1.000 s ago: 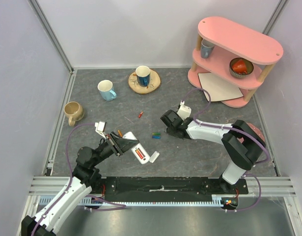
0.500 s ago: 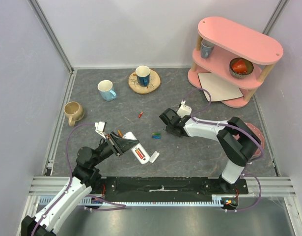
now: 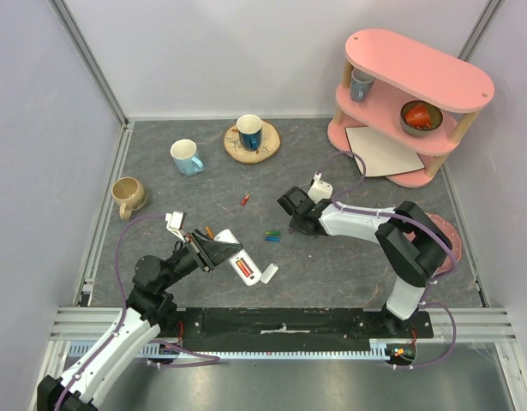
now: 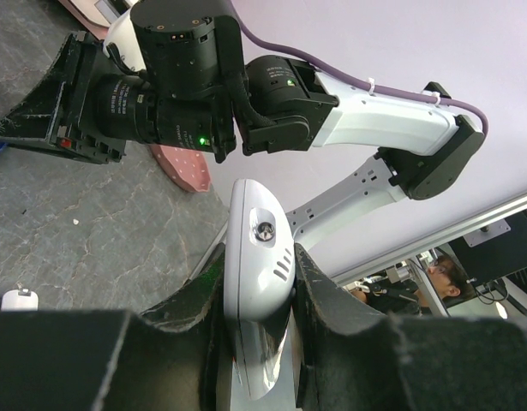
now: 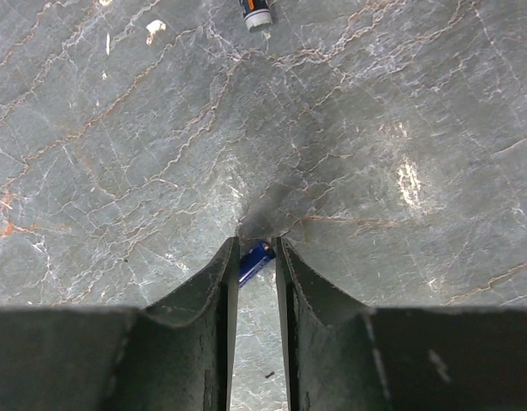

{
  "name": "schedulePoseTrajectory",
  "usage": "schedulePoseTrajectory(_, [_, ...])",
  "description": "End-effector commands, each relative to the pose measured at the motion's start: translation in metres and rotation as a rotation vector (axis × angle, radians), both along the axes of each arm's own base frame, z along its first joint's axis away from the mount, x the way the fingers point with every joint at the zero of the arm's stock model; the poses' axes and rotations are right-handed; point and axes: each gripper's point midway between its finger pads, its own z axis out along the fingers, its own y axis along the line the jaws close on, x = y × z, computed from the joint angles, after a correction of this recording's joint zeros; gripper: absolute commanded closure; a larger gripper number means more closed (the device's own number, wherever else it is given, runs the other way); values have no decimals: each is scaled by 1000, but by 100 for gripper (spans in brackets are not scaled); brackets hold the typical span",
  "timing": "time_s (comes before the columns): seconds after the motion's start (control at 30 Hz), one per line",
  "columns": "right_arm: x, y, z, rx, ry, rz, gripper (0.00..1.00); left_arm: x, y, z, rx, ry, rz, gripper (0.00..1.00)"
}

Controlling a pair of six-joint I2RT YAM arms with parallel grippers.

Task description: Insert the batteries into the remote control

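Note:
My left gripper (image 3: 213,249) is shut on the white remote control (image 3: 238,259) and holds it tilted above the table. Its battery bay is open and shows a red battery (image 3: 243,271). In the left wrist view the remote (image 4: 259,257) sits clamped between both fingers. My right gripper (image 3: 290,224) is down at the table by the green-blue batteries (image 3: 272,235). In the right wrist view its narrow jaws (image 5: 255,246) stand open around the end of a blue battery (image 5: 256,259) lying aslant on the table. A red battery (image 3: 244,200) and an orange one (image 3: 210,232) lie loose.
A small white cover piece (image 3: 269,273) lies by the remote. Another battery (image 5: 257,13) lies ahead of the right fingers. A beige mug (image 3: 128,195), a light blue mug (image 3: 186,157) and a dark mug on a wooden coaster (image 3: 249,132) stand behind. A pink shelf (image 3: 409,103) stands at the back right.
My right gripper has moved a little to the left, up to the green-blue batteries. The left arm and the remote have not moved.

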Motion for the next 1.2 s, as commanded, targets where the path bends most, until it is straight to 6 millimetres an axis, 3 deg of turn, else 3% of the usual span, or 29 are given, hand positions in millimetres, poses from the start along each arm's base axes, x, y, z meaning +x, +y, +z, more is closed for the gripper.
schedulePoseTrajectory(0.0, [-8, -8, -14, -64, 54, 42, 71, 2, 1, -67, 61, 102, 9, 98])
schedulePoseTrajectory(0.17, [-10, -13, -15, -102, 58, 75, 78, 1, 1, -68, 58, 103, 8, 98])
schedulePoseTrajectory(0.4, [1, -12, -9, -233, 67, 245, 77, 1, 1, -70, 59, 111, 11, 98])
schedulePoseTrajectory(0.63, [8, -10, 7, -237, 42, 270, 58, 2, 2, -72, 60, 114, 15, 98])
schedulePoseTrajectory(1.17, [-20, 5, -9, -159, 125, 293, 63, 1, 1, -74, 64, 122, 11, 98])
